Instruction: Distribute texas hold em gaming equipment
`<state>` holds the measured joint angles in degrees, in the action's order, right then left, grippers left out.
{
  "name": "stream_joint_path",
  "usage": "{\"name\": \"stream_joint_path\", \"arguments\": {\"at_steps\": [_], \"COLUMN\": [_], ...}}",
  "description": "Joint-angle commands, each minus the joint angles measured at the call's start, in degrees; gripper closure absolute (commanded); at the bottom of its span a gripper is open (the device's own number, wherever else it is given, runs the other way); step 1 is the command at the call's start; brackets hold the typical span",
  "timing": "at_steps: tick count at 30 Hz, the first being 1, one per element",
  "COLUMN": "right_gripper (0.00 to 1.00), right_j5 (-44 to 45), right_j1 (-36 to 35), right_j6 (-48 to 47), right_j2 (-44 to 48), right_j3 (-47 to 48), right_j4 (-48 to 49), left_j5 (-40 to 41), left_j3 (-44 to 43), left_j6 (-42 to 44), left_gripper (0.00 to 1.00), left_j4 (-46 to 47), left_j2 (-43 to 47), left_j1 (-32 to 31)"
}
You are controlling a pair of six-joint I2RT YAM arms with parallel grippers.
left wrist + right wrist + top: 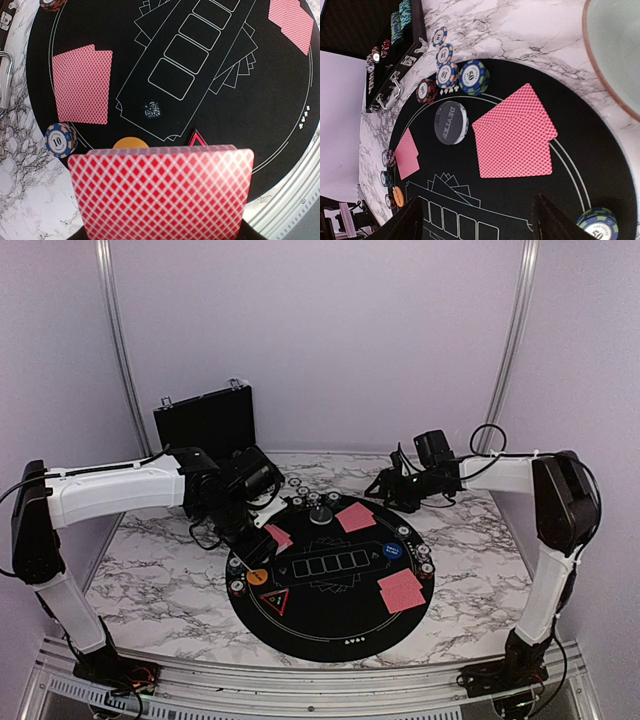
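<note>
A red-backed card [160, 195] with a white diamond lattice fills the bottom of the left wrist view, held just above the left rim of the round black mat [330, 632]. Its pale top edge is blurred, so I cannot tell whether it is one card or a thin stack. The left gripper [256, 524] is clamped on it, its fingers hidden behind the card.

Three face-down pairs of the same cards lie on the mat, each pair overlapped and slightly skewed. The left pair [82, 85] is just inside the mat's left rim. The far pair [515, 132] is near its far rim, and the right pair [401, 590] lies toward its near-right rim.

A thick clear disc [451, 122] with dark lettering sits on the mat just beside the far pair. A blue button [393, 551] lies inward of the chips at the mat's right rim. An orange button [130, 143] lies at its left rim, half hidden by the held card.

Small stacks of striped-edge chips ring the mat. A blue-and-white chip marked 10 [61, 140] sits beside the orange button, and a blue-and-green chip marked 50 [474, 77] is at the far rim among others.

The right gripper [477, 225] hovers over the far-right part of the mat, jaws apart with nothing between them.

A black case [205, 420] stands open beyond the mat's far-left side, with more chips inside. A pale bowl [615, 55] sits off the mat on the marble table [150, 570].
</note>
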<state>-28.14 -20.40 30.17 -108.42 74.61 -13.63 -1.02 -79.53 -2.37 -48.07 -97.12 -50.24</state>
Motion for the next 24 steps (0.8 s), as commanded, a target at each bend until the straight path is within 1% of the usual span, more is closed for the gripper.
{"name": "stream_joint_path", "arguments": {"at_steps": [1,7,11,15,24], "right_gripper": [0.27,0.25,0.24,0.25,0.26], "right_j5": [-1.91,-4.91,-9.96,-14.56,-16.86], "right_j1": [-1.92,-3.83,-4.81,-6.38,-12.23], "right_j6": [0.68,2.96,7.58,11.9,16.07], "right_j2": [3.94,8.78,11.7,12.86,12.44], "right_j3": [-1.65,-6.08,-10.79,-14.39,-16.76], "right_j4": [1.42,5.43,10.88,17.81,23.07], "left_j5": [-0.63,-1.08,-1.26,-1.61,-2.09], "left_j3": [-0.45,-0.88,-0.99,-1.44,-3.2], "left_j6": [-0.27,-0.43,-0.52,-0.53,-0.57], "left_gripper": [0.5,0.5,0.5,0.5,0.5], "left_j4": [0.61,0.61,0.61,0.61,0.55], "left_j2": [1.2,0.94,0.81,0.61,-0.51], "left_j1": [0.38,0.27,0.27,0.23,-0.74]}}
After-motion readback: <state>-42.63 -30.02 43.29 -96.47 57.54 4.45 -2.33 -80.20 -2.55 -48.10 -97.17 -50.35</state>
